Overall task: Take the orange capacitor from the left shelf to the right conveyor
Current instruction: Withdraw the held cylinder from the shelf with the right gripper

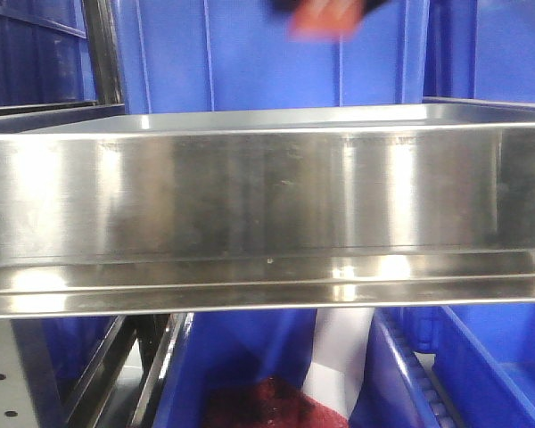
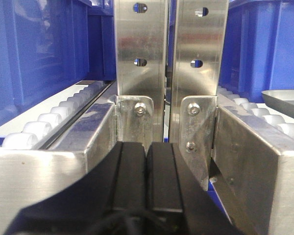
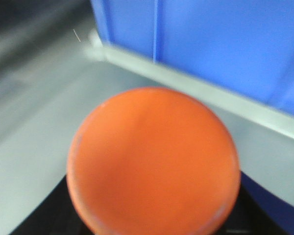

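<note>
The orange capacitor point(image 3: 154, 164) fills the right wrist view flat end on, with black fingers point(image 3: 44, 210) showing at both sides below it. My right gripper point(image 3: 154, 220) is shut on it. In the front view the capacitor is a blurred orange patch point(image 1: 325, 22) at the top edge, held above the left shelf point(image 1: 267, 196), a shiny steel tray with a tall front lip. The tray's grey floor point(image 3: 34, 122) lies under the capacitor. My left gripper point(image 2: 147, 152) is shut on nothing, facing two steel rack posts point(image 2: 139, 58). The right conveyor is out of view.
Blue plastic bins point(image 1: 250, 53) stand behind the shelf, and one blue bin wall point(image 3: 210, 44) is close behind the capacitor. Below the shelf is a blue bin holding dark red material point(image 1: 259, 406) and a white sheet point(image 1: 339, 357). White roller tracks point(image 2: 49, 122) flank the posts.
</note>
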